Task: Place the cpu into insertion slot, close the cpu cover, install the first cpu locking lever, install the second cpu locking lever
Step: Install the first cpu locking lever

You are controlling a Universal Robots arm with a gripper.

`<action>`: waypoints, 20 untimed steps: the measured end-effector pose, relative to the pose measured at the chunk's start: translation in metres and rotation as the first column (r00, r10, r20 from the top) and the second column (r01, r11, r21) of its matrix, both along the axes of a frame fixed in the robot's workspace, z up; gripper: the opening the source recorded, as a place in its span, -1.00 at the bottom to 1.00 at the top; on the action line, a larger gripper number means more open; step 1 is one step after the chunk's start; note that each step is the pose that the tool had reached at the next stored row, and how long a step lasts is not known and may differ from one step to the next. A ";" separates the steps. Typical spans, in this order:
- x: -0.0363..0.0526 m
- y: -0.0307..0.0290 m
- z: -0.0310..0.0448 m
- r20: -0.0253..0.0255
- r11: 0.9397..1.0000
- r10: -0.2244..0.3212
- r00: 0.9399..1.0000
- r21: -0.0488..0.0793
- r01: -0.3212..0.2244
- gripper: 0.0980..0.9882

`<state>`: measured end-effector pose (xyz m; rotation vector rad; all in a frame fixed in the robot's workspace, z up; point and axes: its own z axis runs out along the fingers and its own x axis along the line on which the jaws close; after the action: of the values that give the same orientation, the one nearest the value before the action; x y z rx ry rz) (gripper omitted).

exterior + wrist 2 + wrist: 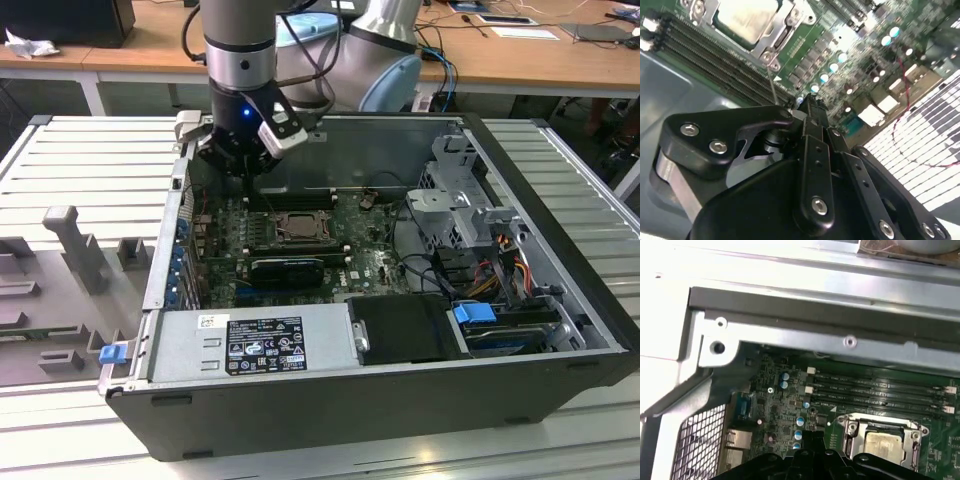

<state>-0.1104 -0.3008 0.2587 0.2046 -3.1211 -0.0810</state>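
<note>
The cpu (745,17) is a pale square chip lying flat in the insertion slot (258,228) on the green board. Around it lies the cpu cover (782,35), a silvery metal frame resting flat over the chip's edges; in the first wrist view the cover (912,437) frames the cpu (882,445) the same way. A thin silver lever rod (772,85) runs from the slot's corner towards my gripper (810,102). My gripper (247,180) hovers low over the board beside the slot, on the exterior view's left of it, fingers together.
Black memory slots (880,390) lie between the slot and the case's metal wall (840,335). A black card (288,268) sits in front of the slot, a power supply (250,345) nearer still. Drive cage and cables (480,240) fill the exterior view's right.
</note>
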 end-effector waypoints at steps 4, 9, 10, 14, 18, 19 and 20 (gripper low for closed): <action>0.0015 0.0057 0.0000 0.000 1.000 0.000 1.000 0.000 0.000 -0.98; 0.0192 0.0062 0.0000 0.000 1.000 0.000 1.000 0.000 0.000 -0.98; 0.0214 0.0062 0.0000 0.000 1.000 0.000 1.000 0.000 0.000 -0.98; 0.0277 0.0062 0.0000 0.000 1.000 0.000 1.000 0.000 0.000 -0.98; 0.0310 0.0063 -0.0001 0.000 1.000 0.000 1.000 0.000 0.000 -0.98; 0.0318 0.0062 0.0000 0.000 1.000 0.000 1.000 0.000 0.000 -0.98; 0.0328 0.0062 -0.0001 0.000 1.000 0.000 1.000 0.000 0.000 -0.98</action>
<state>-0.0777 -0.2946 0.2586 0.2044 -3.1214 -0.0810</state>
